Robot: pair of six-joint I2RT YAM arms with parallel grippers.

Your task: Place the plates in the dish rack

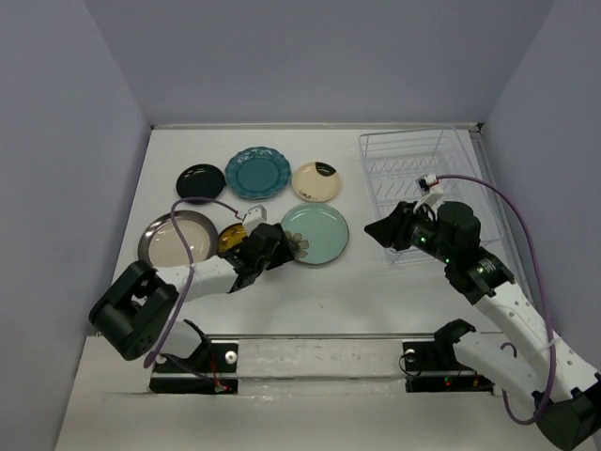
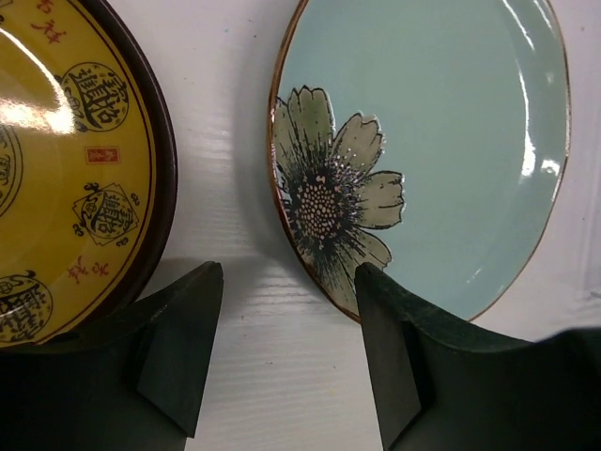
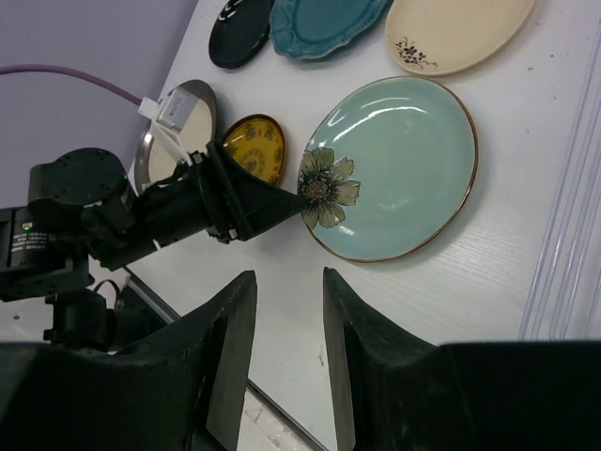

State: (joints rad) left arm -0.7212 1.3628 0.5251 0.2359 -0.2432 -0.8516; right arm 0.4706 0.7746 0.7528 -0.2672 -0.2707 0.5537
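Plates, six in all, lie flat on a white table, filling the left and middle of the overhead view. Farthest left is the larger silver metal plate, smooth, with a shiny rim and a pale centre. Above it sits a small, glossy black plate. Just beside the silver one's right edge is a small yellow plate with a dark brown rim and printed round and square character motifs.

The left gripper hangs low over the strip of bare table between this plate and the next. Its dark, wedge-shaped fingers are spread apart and hold nothing. In the wrist view one tip overlaps the yellow rim and the other overlaps the flowered edge. Whether either touches cannot be told.

In the upper middle lies a dark teal plate with a scalloped edge, then a smooth cream plate with a small dark sprig near its rim. Below the cream one is a pale mint plate, glossy, thin brown rim, with a painted flower on its left side.

The right gripper hovers above the table right of the mint plate, its fingers slightly apart around nothing.

At upper right stands the dish rack, rectangular, made of clear plastic with upright prongs and raised sides.
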